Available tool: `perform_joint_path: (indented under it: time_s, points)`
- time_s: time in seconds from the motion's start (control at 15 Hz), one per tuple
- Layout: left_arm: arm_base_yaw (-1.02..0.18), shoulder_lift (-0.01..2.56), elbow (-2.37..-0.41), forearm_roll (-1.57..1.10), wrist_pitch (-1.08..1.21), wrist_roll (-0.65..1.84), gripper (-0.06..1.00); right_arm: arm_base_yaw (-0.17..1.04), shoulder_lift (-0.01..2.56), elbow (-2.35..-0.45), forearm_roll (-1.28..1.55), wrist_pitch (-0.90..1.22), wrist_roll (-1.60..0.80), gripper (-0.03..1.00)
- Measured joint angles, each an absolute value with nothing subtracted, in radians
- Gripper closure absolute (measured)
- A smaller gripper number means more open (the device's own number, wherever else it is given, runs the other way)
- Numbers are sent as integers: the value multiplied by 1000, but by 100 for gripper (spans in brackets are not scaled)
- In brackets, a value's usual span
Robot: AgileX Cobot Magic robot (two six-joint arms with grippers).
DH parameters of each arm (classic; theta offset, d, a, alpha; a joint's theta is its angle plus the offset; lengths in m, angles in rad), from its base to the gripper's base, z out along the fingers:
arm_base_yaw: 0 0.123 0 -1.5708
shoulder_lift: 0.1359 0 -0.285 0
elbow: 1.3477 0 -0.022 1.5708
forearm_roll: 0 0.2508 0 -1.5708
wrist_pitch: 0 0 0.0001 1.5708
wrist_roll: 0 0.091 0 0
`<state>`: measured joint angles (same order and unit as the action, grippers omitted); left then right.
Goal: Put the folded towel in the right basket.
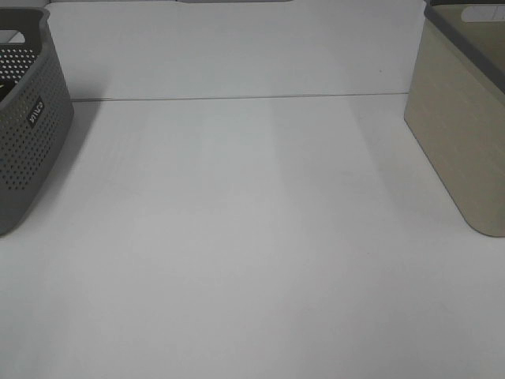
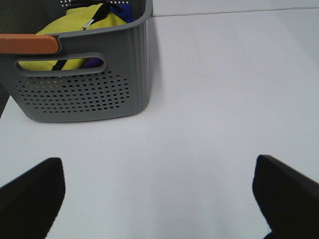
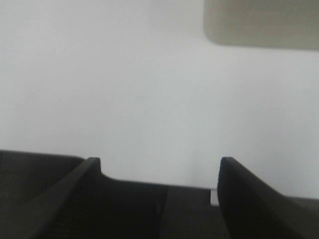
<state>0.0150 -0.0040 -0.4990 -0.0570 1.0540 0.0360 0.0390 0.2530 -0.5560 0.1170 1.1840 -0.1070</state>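
The right basket is beige with a grey rim and stands at the table's right edge; it also shows in the right wrist view. No folded towel lies on the table. A yellow cloth lies inside the grey perforated left basket; I cannot tell whether it is the towel. My left gripper is open and empty above the table, near the grey basket. My right gripper is open and empty, short of the beige basket. Neither gripper shows in the exterior high view.
The grey left basket stands at the table's left edge, with an orange handle piece and dark blue items beside the yellow cloth. The white table stretches between the two baskets.
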Motion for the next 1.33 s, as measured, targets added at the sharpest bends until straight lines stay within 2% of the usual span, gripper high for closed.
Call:
perform_joint_path:
  time_s: [0.27, 1.33]
  points:
    - [15, -4, -499, -57, 1054, 36, -2, 39, 63, -511, 112, 1086, -116, 33]
    - [15, -4, -499, -57, 1054, 36, -2, 39, -4, -511, 109, 1067, -116, 33]
